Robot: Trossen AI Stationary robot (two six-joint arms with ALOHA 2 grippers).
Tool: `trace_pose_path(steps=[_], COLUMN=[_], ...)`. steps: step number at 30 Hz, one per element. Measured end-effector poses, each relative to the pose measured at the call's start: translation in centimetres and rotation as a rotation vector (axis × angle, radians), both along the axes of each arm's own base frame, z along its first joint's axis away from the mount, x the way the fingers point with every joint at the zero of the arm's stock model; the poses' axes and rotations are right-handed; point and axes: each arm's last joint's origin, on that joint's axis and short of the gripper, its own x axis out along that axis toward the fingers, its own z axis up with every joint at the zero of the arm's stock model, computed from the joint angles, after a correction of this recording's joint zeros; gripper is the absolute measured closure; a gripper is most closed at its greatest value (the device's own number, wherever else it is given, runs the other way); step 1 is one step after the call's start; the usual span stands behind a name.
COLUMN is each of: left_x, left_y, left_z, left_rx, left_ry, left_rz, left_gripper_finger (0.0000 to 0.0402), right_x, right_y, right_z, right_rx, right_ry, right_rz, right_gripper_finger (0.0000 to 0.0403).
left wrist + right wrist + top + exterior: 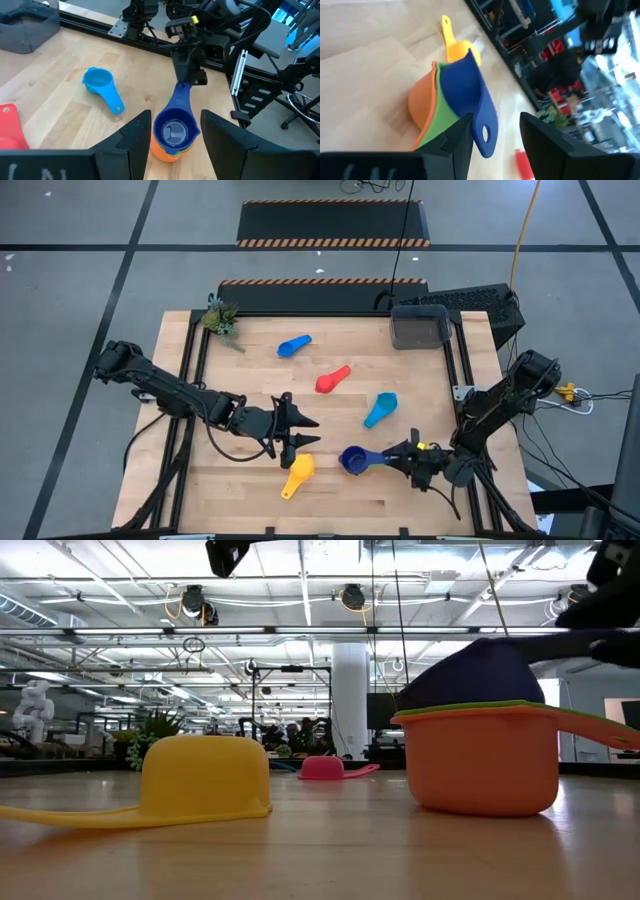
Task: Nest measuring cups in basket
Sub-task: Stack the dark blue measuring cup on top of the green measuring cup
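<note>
Right claw stands parted just beside the flat handle of the smooth plastic navy cup, which sits nested in green and orange cups on the wooden counter. Left claw hangs open near the yellow cup.

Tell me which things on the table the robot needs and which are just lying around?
Needed: navy cup stacked on green and orange cups, yellow cup, light blue cup, red cup, blue cup, basket.

Lying around: small plant, keyboard.
</note>
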Motion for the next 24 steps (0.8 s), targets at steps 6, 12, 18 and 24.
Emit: trace_pose_path(steps=[6, 12, 18, 24], left_x=[-0.01, -0.03, -0.03, -0.03], left_y=[0.00, 0.01, 0.01, 0.01], left_z=[-0.02, -0.08, -0.08, -0.08], left_rx=[0.003, 0.006, 0.005, 0.003], left_ry=[0.002, 0.008, 0.007, 0.007], left_rz=[-0.001, -0.001, -0.001, 0.000], left_gripper_finger=[0.0227, 0.0227, 0.0227, 0.0227], right_x=[-0.30, -0.29, -0.30, -0.36], right_y=[-0.28, -0.24, -0.25, -0.33], right_z=[-0.50, -0.52, -0.56, -0.78], right_rx=[0.128, 0.217, 0.233, 0.211], right_ry=[0.023, 0.031, 0.034, 0.050], right_rz=[0.014, 0.013, 0.008, 0.006], right_gripper_finger=[0.0248, 0.0248, 0.0248, 0.0248])
